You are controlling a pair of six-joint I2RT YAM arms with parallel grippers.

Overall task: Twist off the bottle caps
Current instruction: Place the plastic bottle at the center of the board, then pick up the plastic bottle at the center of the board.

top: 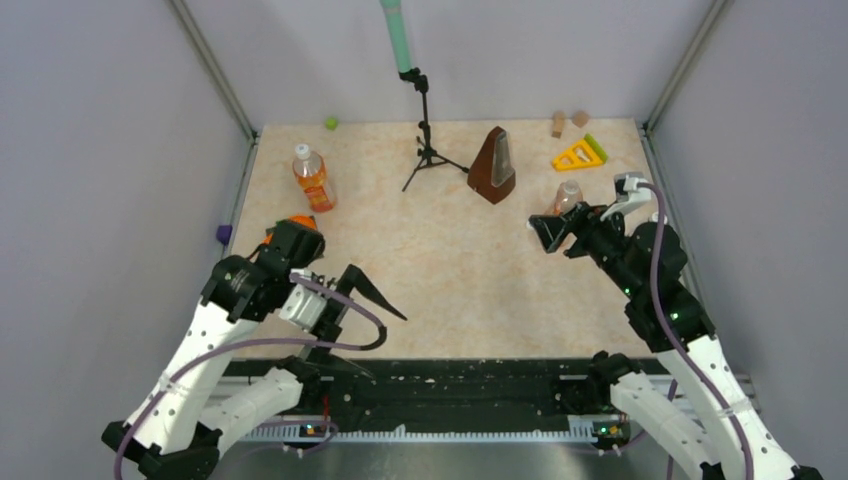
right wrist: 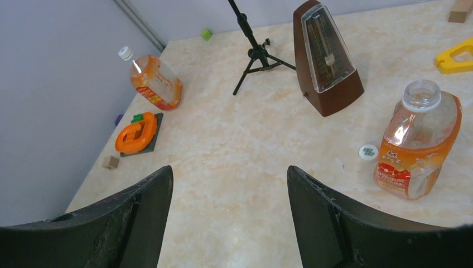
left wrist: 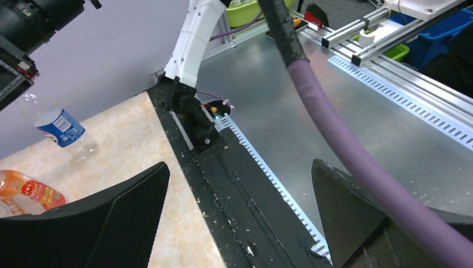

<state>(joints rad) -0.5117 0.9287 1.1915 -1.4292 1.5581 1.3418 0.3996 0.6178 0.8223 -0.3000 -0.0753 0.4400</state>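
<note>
Three bottles show on the bench (top: 450,290). The squat bottle (right wrist: 418,142) stands upright at the right side with its neck bare. A loose cap (right wrist: 368,151) lies flat on the bench just beside the bottle's left flank, a little apart from it. The right claw (right wrist: 228,178) is released, its fingers spread with nothing between them. In its own view the squat bottle stands ahead and outside the right-hand finger (right wrist: 334,218), and the loose cap lies between that finger's line and the bottle. From above, this claw sits near the bottle on its near-left side and is not touching it. The slim bottle (top: 313,180) stands at the far left of the bench with a white cap (right wrist: 126,53) on its neck, well apart from both claws. A metronome (top: 494,165) and a small tripod (top: 427,150) stand between the two orange bottles, toward the back. The left claw (top: 393,328) hangs over the near edge of the bench, released wide and empty. In its view the clear bottle (left wrist: 61,128), with a blue label, lies beyond the left-hand finger (left wrist: 111,223) toward the upper left, well apart from it. The bottle's top is too blurred to show whether a cap sits there, and I cannot tell whether it stands upright.
</note>
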